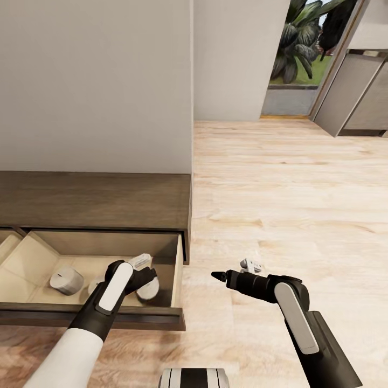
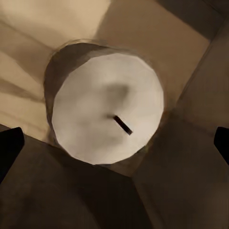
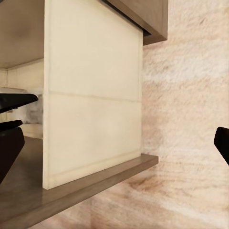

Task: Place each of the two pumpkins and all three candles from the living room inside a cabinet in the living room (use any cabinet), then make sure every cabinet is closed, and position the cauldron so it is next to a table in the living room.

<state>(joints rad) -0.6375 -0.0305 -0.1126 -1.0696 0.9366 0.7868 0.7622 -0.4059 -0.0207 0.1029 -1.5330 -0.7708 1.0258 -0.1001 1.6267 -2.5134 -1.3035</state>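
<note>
The dark-brown cabinet [image 1: 97, 199] stands against the wall with its right drawer [image 1: 177, 280] pulled out, pale beige inside. One short white candle [image 1: 66, 280] lies at the drawer's left. My left gripper [image 1: 146, 276] hangs open inside the drawer, right above another white candle [image 1: 151, 293]. In the left wrist view that candle [image 2: 107, 114] sits in the drawer's corner, wick up, with my fingertips [image 2: 9, 148] wide apart on either side and not touching it. My right gripper [image 1: 218, 276] is open over the floor, just right of the drawer's side wall [image 3: 90, 105].
A second drawer [image 1: 8, 242] to the left is also pulled out. Wooden floor [image 1: 291, 205] stretches right of the cabinet. A wall corner [image 1: 192, 108] rises behind the cabinet's right end. Grey kitchen cabinets [image 1: 358, 97] and a doorway with plants [image 1: 296, 48] lie far back.
</note>
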